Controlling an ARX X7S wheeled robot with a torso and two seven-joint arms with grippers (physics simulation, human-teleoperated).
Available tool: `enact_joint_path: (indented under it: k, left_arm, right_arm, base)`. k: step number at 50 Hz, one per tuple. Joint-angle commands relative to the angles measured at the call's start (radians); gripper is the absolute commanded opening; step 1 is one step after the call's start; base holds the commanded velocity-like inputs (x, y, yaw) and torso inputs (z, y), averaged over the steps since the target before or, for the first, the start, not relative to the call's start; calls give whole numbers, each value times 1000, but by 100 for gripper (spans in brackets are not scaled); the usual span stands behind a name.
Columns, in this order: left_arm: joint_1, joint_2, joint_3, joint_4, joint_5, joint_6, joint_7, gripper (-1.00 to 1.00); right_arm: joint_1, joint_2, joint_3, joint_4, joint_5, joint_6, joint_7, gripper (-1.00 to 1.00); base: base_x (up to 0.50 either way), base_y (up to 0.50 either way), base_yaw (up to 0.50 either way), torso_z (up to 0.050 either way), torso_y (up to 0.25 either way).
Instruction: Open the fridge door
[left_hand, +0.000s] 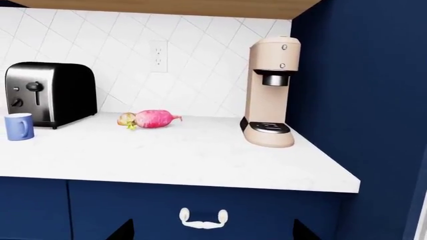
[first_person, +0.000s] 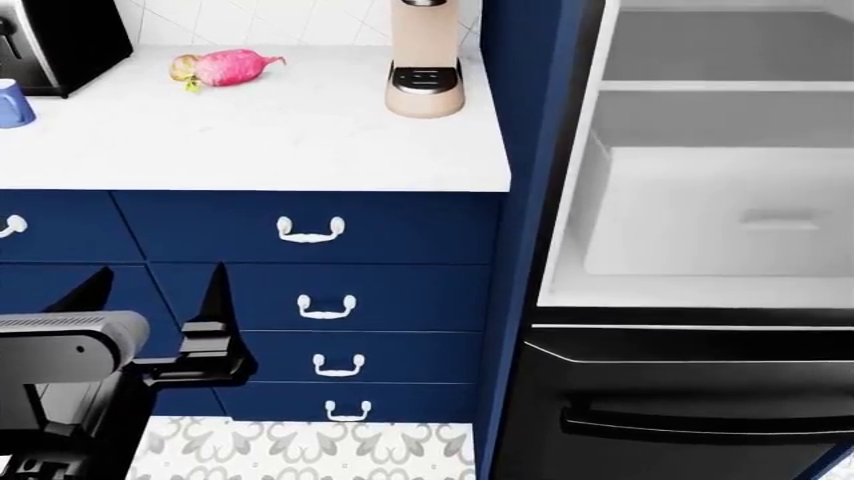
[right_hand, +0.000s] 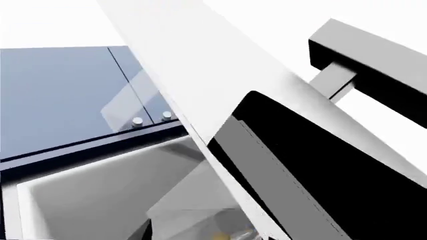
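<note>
Beside 4 white drawer handles (first_person: 310, 230), the left gripper (first_person: 154, 305) spreads wide; right gripper's fingers can't be told.

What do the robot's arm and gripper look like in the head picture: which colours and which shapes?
The left arm has a rounded grey link with black parts under it. Its left gripper is matte black, with two flat, pointed, triangular fingers. No cables or markings show. The right arm is not visible there.
</note>
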Motion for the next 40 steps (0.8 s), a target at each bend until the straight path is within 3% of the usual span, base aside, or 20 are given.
enact_joint_path:
  k: [1,12,40]
  left_arm:
    - [7,-6,-5,-2,-7,7,0,100]
    - [-7,-8,2,-14,-11,8,-1,100]
    - [-8,-12,19,-22,-1,20,-4,100]
  right_arm:
    - [-59,60,245,331,-87,40,88,100]
    - [-145,81,351,370,-217,53,54,100]
    - [-266,61,595,400,-281,128,24,100]
  base:
    - [0,0,0,0,0]
    - [0,0,0,0,0]
    - [0,0,0,0,0]
